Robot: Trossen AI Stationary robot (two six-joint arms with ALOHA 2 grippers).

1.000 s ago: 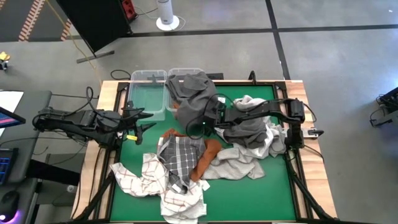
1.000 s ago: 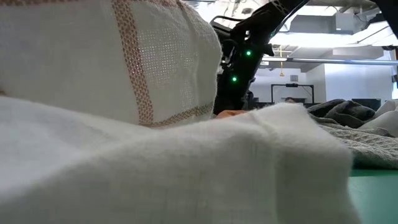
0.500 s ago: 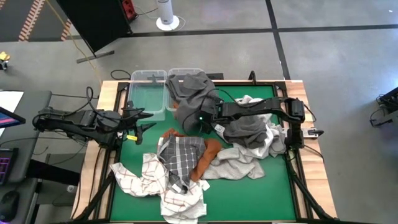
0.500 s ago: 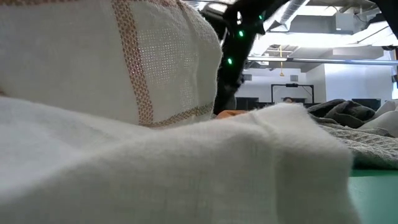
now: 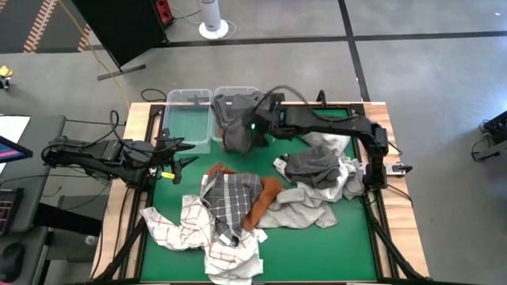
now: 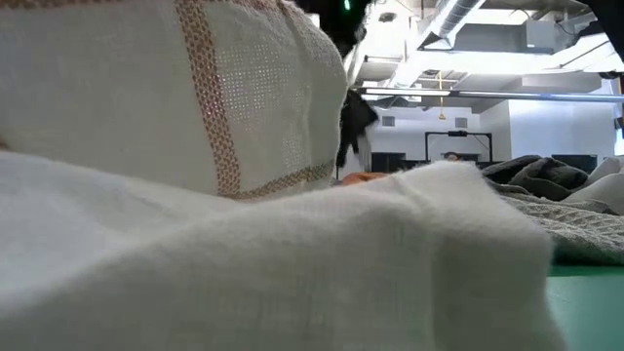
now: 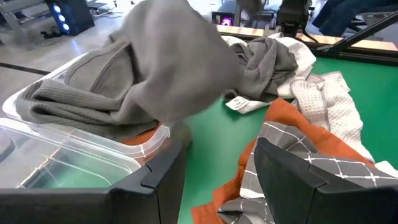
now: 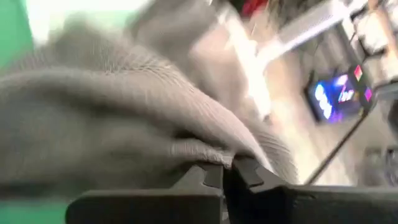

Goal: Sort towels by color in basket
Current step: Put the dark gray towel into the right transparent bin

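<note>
- The right end effector (image 5: 255, 125) is at the far side of the bench (image 5: 317, 237), over the right-hand one of two clear bins (image 5: 247, 92). Its fingers (image 8: 245, 171) are closed tight on a fold of a dark grey towel (image 5: 236, 131).
- The dark grey towel hangs from that grip. Part of it lies in the right-hand bin and part drapes over the bin's near rim onto the green surface.
- The left-hand clear bin (image 5: 188, 119) stands just beside the other one. No towel shows in it.
- The left end effector (image 5: 181, 151) waits at the left edge of the bench, near the left-hand bin. Its fingers (image 7: 283, 177) stand apart and hold nothing.
- A second grey towel (image 5: 313, 166) lies on the right part of the bench, resting on a pale towel (image 5: 348, 180).
- A light grey towel (image 5: 297, 212) lies flat toward the near right side.
- A rust-orange towel (image 5: 265, 198) lies at the centre, partly under a grey towel with a white grid (image 5: 230, 196).
- A white towel with thin red checks (image 5: 186, 226) lies at the near left side, touching the grid towel.
- In the low view, the white towel with red checks fills most of the picture, close to the lens.
</note>
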